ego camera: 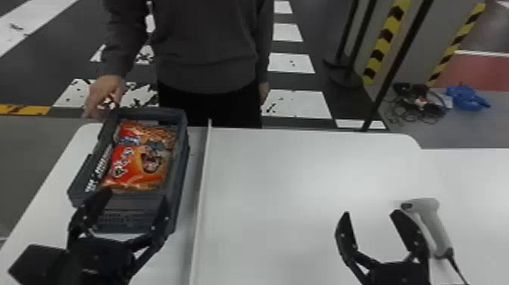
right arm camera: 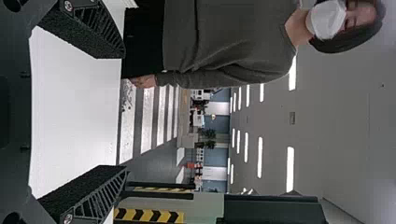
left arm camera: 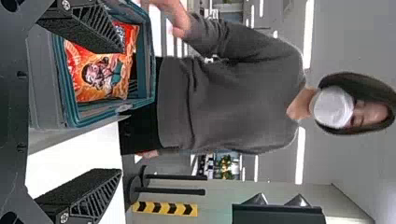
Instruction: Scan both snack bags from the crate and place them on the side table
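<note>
- Dark grey rectangular plastic crate (ego camera: pixel 181 178), on the left part of the white worktop (ego camera: pixel 49 204)
- Red-and-orange glossy snack bag (ego camera: pixel 132 166), inside crate; second red-and-orange snack bag (ego camera: pixel 161 132), inside, on its far side
- Left hand (ego camera: pixel 135 195), two flat black fingers, released, at the crate's near end
- Right hand (ego camera: pixel 371 213), black, likewise parted and unladen, above the worktop
- Pale grey pistol-shaped scanner (ego camera: pixel 435 223), black cable, just beside the right hand
</note>
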{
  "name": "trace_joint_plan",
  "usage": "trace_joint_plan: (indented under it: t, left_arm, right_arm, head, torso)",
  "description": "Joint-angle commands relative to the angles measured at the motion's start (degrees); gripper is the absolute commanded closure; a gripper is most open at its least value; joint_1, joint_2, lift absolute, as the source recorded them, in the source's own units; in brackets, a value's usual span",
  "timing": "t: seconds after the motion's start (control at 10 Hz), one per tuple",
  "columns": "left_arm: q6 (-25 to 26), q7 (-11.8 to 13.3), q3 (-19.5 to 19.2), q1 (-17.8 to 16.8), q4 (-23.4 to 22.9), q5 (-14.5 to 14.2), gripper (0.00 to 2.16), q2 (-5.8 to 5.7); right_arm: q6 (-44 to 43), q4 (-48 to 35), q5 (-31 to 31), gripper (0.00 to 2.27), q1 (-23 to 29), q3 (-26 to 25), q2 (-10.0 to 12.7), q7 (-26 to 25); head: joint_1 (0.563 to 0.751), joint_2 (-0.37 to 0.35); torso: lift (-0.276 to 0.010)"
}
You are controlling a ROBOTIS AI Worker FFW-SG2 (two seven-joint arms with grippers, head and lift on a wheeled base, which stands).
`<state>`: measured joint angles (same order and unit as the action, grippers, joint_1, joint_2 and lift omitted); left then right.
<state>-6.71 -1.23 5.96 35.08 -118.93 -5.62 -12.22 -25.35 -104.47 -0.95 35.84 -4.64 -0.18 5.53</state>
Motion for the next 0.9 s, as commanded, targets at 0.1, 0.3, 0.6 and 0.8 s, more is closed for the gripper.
trace_joint_plan:
  t: [0.1,0.3,0.6,0.8]
  left_arm:
    - [0.2,1.8,-1.6,-0.6,-0.1,0.0,0.18,0.0]
    - [2.5,4.9,-4.3,-2.7,-0.4,-0.4,0.21,0.0]
    - [18.3,6.5,-6.7,-9.9,-1.5,-1.1,0.21,-0.09]
    - [27.2,8.0,-7.0,-15.4,-1.7,-2.3,0.21,-0.09]
  right_arm:
    - [0.0,0.2,0.1,0.08,-0.1,0.0,0.2,0.0]
    - [0.0,0.2,0.2,0.08,-0.1,0.0,0.2,0.0]
    - [0.0,0.5,-0.1,0.08,0.0,-0.2,0.2,0.0]
    - [0.4,0.4,0.0,0.08,0.1,-0.5,0.2,0.0]
  head:
    - [0.695,-0.09]
    - [0.695,-0.08]
    - [0.695,-0.051]
    - [0.695,-0.033]
  torso:
    - [-0.098]
    - [-0.098]
    - [-0.098]
    - [-0.098]
